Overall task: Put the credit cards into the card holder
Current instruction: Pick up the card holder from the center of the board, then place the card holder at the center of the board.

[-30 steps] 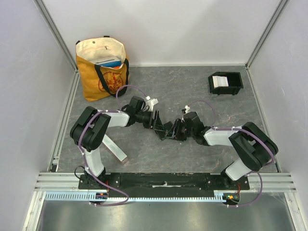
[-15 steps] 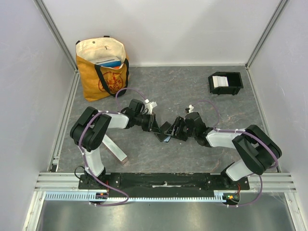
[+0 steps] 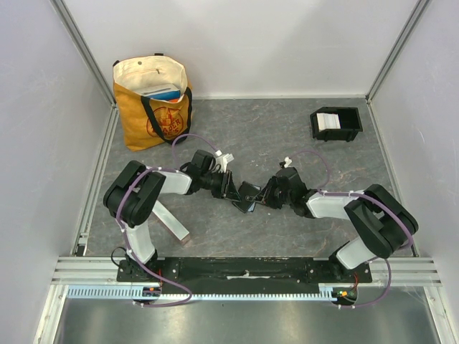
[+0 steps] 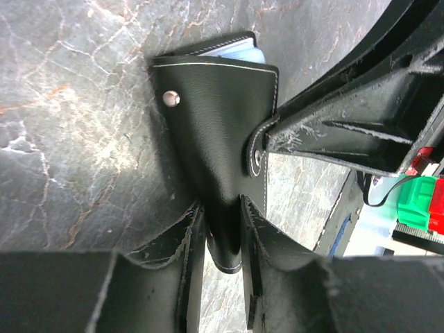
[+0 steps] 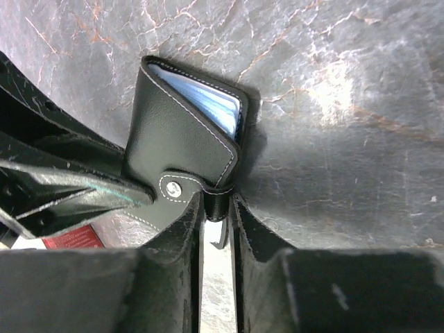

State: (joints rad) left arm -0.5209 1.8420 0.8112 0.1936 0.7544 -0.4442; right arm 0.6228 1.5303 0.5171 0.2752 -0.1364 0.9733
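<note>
Far left, up in the back corner: orange tote bag (image 3: 154,100), well apart from the action, not in play.

Next over, left end effector (image 4: 220,216): low over the bench (image 3: 287,136), squeezed down narrow on one edge of the black folding wallet (image 4: 215,132). Solid pinch by the look of things.

Dead centre, between the two arms: that same wallet, gaping a little at one end. Tucked inside, the credit cards (image 5: 208,103), pale grey-blue edges peeking out of the mouth. No sign of an orange-gold one from here, could be buried in the stack. Resting on the bench or hanging just above? Can't tell.

Right of that, right end effector (image 5: 216,202): also clamped narrow, on the tip of the little closure strap (image 5: 198,186). One silver stud (image 4: 170,98) bare on the wallet face, so probably unsnapped.

Far right, near the back: open black box, well apart from the wallet, with something white (image 3: 328,120) in the left compartment.

So, step in hand: getting the wallet closed, cards already inside. Next up, probably: hold the left pinch firm, pull the strap over, then press it onto the stud with the cards staying inside. Needs a gentle pull, thin slippery plastic and all.
</note>
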